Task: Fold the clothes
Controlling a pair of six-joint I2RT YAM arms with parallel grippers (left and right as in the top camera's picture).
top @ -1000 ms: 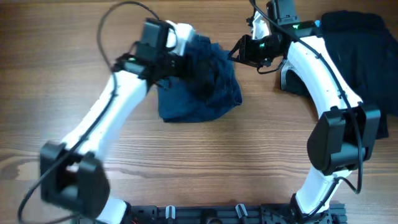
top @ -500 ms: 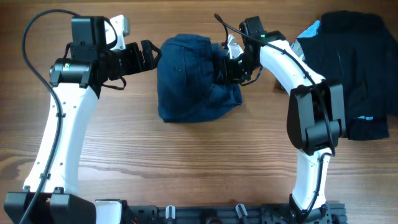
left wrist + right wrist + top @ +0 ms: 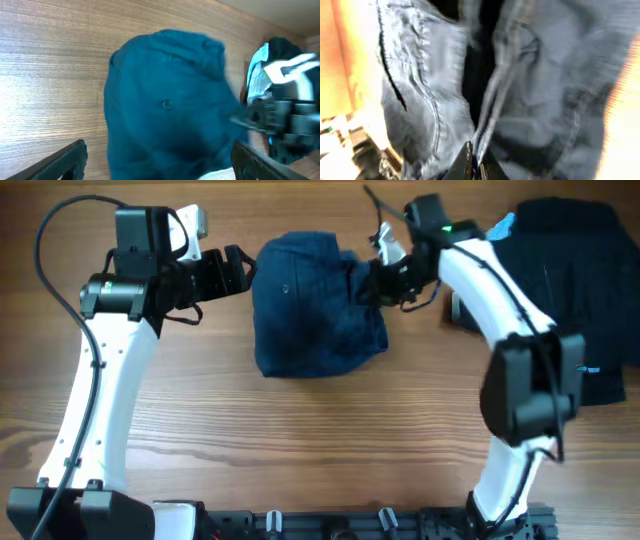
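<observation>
Overhead: right tool (image 3: 366, 283) just pinched shut on shorts (image 3: 312, 320) edge; left tool (image 3: 240, 271) drawn back, wide open, empty; ready to fold.

Shorts (image 3: 315, 320), black garment (image 3: 572, 250) on table (image 3: 300, 445)

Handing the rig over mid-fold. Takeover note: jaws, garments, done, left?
Left gripper: jaws open, empty, just left of the crumpled navy-blue fabric shorts.
Right gripper: jaws shut, seemingly pinching the shorts' right edge.
Large black garment: heaped at the wooden table's far right, not gripped.
Done: no neat fold yet.
Left: spread and fold the shorts, then the black garment.
</observation>
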